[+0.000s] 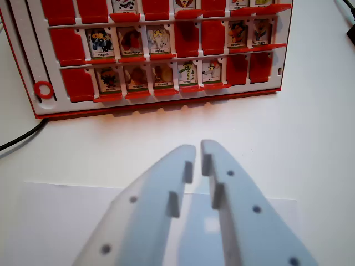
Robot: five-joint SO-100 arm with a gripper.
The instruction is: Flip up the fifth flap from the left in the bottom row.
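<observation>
the pale blue plastic gripper hangs over the white table, tips nearly closed on nothing. beyond it stands the red game board; its bottom row's 5th flap seems folded down, showing a blurred character card.

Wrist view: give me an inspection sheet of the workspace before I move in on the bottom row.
Surface: white table, with a pale sheet lying under the arm.
Job's things: red game board ahead; bottom row reads one blank red flap, five picture cards, two blank red flaps at the wrist view's right; the fifth from the left shows a picture.
Clutter: nothing seen.
Grippers: gripper, jaws nearly together, holding nothing, short of the board.
Cables: black cable at the wrist view's left; dark object at the right edge, unclear.
Surroundings: nothing seen.
</observation>
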